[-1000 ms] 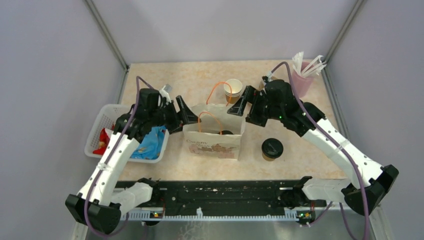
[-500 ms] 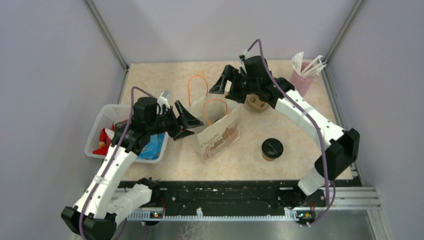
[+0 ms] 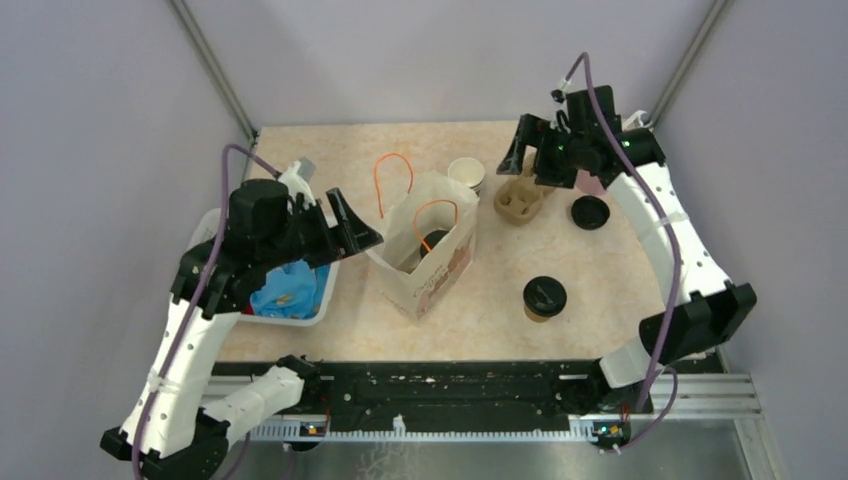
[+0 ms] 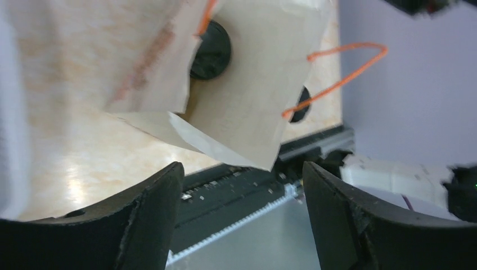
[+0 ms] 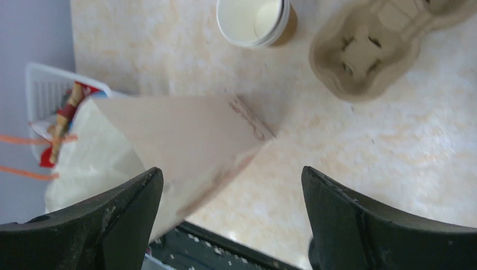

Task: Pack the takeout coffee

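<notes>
While the left gripper (image 3: pixel 355 222) hovers wide open and empty just beside the paper bag (image 3: pixel 440 270), it's well placed to steady that left wall. The bag stands with its mouth gaping, orange handles standing upright. Down inside sits a black-lidded coffee cup (image 4: pixel 211 49), so that's one packed, I'd say. At the far right, the right gripper (image 5: pixel 232 171) hangs raised near the pulp cup carrier (image 3: pixel 518 203), jaws spread just as wide, nothing in them. The second lidded cup (image 3: pixel 544 297) waits alone on the table (image 3: pixel 600 290), right of the bag, well apart from both grippers. That's the one to fetch, I reckon.
</notes>
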`<state>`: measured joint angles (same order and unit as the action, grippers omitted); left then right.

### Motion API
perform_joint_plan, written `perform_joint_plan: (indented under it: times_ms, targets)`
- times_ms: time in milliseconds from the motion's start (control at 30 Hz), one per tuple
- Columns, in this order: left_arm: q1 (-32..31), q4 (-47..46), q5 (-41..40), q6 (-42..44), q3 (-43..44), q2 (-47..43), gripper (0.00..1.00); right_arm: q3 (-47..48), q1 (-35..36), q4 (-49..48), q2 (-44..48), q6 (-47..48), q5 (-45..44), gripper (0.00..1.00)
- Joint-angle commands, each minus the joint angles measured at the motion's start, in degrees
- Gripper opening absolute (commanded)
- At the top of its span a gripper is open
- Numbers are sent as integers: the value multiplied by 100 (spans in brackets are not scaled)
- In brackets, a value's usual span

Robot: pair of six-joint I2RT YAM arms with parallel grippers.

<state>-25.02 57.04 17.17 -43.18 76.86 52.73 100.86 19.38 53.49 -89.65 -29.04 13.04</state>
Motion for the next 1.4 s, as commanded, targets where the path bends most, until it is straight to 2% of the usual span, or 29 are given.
perform_joint_plan:
  times_ms: [0,67,167,233,300,400,467,533,767,900,1033,1233,1367]
  targets:
    - [88,1639,-2240,822,1301,939,81,-610,112,1145,1044,463,-86,89]
    - [317,1666,-2811,924,1641,1369,82,-1526,145,842,1511,14,-48,85]
    - [644,942,-2832,1330,1582,1768,78,-2490,460,198,1870,-629,50,79]
    - [898,454,-2396,1518,1394,2082,75,-2529,939,-31,1733,-823,-295,79]
    - [1059,55,-1673,1631,1277,2486,64,-2560,1230,-130,1463,-992,-599,78]
    - [1069,-453,-703,1763,1079,2983,51,-3213,1256,-677,1387,-1486,-966,71]
    - [1069,-659,-387,1771,898,3272,48,-3691,1260,-1182,1386,-1664,-1042,64]
    - [1069,-704,-86,1775,785,3454,40,-3960,1255,-1567,1236,-1769,-896,62]
    - [939,-694,488,1593,174,3511,34,-4580,1276,-2899,589,-2198,-219,60]
    - [652,-684,431,1409,-287,3246,34,-4459,1271,-3193,146,-2196,-94,60]
    - [304,-786,419,998,-761,2856,34,-3666,1267,-2995,-396,-1785,-187,60]
    - [-544,-1308,433,-132,-1559,2166,34,-2212,1196,-2279,-1226,-759,3,62]
    - [-653,-1283,170,-478,-2080,1519,35,-1733,1026,-1487,-1346,-1,-223,65]
